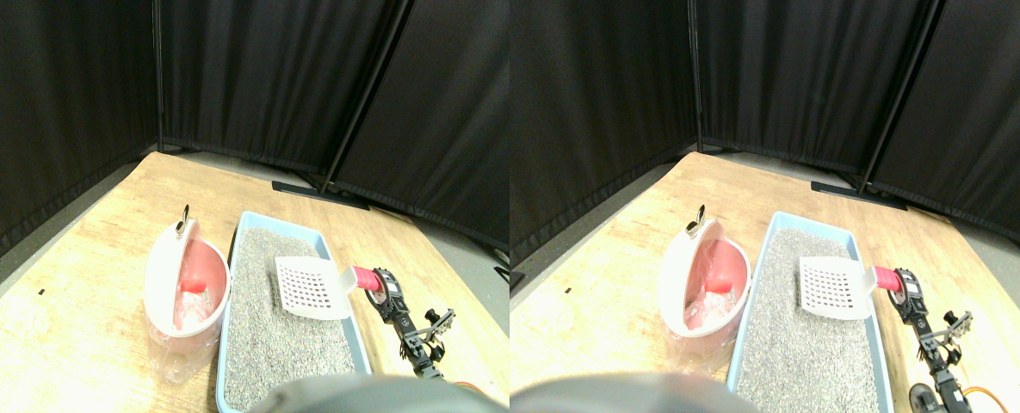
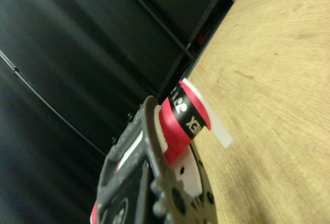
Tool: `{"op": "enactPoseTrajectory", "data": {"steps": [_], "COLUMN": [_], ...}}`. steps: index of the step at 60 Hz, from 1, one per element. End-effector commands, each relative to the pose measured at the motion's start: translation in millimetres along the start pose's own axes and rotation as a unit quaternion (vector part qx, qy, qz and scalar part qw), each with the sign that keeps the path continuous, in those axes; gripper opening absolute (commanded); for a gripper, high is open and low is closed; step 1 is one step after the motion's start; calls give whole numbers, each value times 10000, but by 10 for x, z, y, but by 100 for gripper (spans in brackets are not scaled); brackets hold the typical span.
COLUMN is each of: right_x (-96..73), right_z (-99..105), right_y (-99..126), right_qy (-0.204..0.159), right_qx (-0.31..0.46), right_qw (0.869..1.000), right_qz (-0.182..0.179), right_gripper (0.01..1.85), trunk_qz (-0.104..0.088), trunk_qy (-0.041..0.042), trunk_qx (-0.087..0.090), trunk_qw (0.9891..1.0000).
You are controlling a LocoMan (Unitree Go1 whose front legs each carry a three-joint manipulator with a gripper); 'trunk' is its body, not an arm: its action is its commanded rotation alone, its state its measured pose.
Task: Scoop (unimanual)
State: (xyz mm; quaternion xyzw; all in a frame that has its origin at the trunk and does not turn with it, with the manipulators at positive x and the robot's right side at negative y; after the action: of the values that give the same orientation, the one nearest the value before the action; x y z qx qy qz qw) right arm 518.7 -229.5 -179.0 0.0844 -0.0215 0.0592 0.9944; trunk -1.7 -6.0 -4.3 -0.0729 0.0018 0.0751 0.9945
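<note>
One slotted white scoop [image 1: 310, 287] hangs over one pale blue litter tray [image 1: 343, 269] filled with grey litter [image 1: 264, 344], its blade above the right half of the tray. We count one pink bin [image 1: 184, 288] with a white flip lid, standing just left of the tray on the wooden counter [image 1: 71, 284], with clear plastic film bulging out beneath it. Our single working claw [image 1: 378, 285] closes on the scoop's red wrapped handle [image 1: 367, 279] at the tray's right rim. Black curtains [image 1: 268, 77] close off the far side. The stereo pair shows tray, bin and blade; the wrist view shows none of these, only the dark jaw frame pressed against the red handle [image 2: 181, 121], bare counter [image 2: 273, 79] and curtain.
</note>
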Motion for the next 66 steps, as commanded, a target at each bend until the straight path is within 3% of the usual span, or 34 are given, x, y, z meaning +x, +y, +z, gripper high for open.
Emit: {"op": "enactPoseTrajectory", "data": {"steps": [1, 18, 25, 36, 41, 42, 45, 47, 51, 53, 66], "right_x": [-25, -153, -160, -222, -259, -284, -299, -331, -355, -390, -493], "right_z": [39, -130, -227, -373, -398, -405, -396, -371, -350, -325, -227], "right_y": [-11, -169, -243, -343, -360, -363, -357, -345, -344, -354, -336], "right_qy": [-382, -137, -79, 507, 710, 763, 841, 1001, 1064, 1151, 1189], "right_qx": [184, 253, 202, 561, 618, 561, 565, 574, 665, 776, 787], "right_qw": [9991, 9978, 9985, 9918, 9865, 9862, 9847, 9801, 9782, 9770, 9782], "right_qz": [-57, -589, -504, -1027, -1338, -1360, -1417, -1617, -1654, -1620, -1511], "right_gripper": [5, 5, 5, 5, 31, 57, 72, 99, 114, 132, 147], "trunk_qz": [-29, -84, -90, -89, -104, -104, -114, -118, -121, -144, -206], "trunk_qy": [43, 43, 49, 49, 65, 65, 70, 70, 68, 73, 75], "trunk_qx": [-80, -10, 2, 4, 28, 28, 32, 31, 36, 51, 82], "trunk_qw": [10000, 10000, 9999, 9999, 9999, 9999, 9999, 9999, 9999, 9999, 9997]}}
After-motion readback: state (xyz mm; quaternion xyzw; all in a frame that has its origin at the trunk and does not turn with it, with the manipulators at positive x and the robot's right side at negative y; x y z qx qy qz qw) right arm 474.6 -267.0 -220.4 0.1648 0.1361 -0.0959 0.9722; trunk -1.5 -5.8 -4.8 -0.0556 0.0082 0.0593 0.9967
